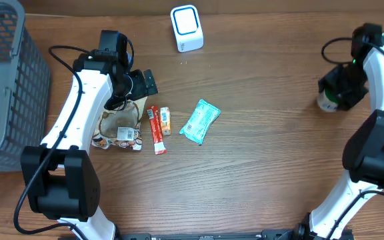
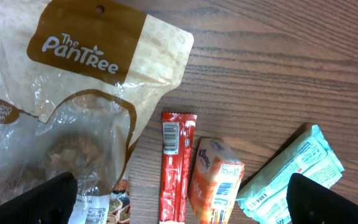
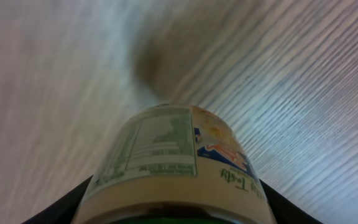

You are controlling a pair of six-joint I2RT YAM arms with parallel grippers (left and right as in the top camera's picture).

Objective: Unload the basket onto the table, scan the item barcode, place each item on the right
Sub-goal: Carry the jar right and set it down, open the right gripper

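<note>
Right gripper [image 1: 339, 89] is pinching the jar [image 3: 166, 155] by its sides. It's looking stiff, slick, probably lightish. Left gripper [image 1: 142, 83] is hovering, spread wide.

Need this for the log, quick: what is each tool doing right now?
Left tool: open, holding nothing.
Right tool: closed on the labelled bottle.

Mock shop checkout: wood table [image 1: 259, 167], white scanner [image 1: 187, 28], mesh basket [image 1: 5, 87], snack packets [image 1: 200, 121].
</note>
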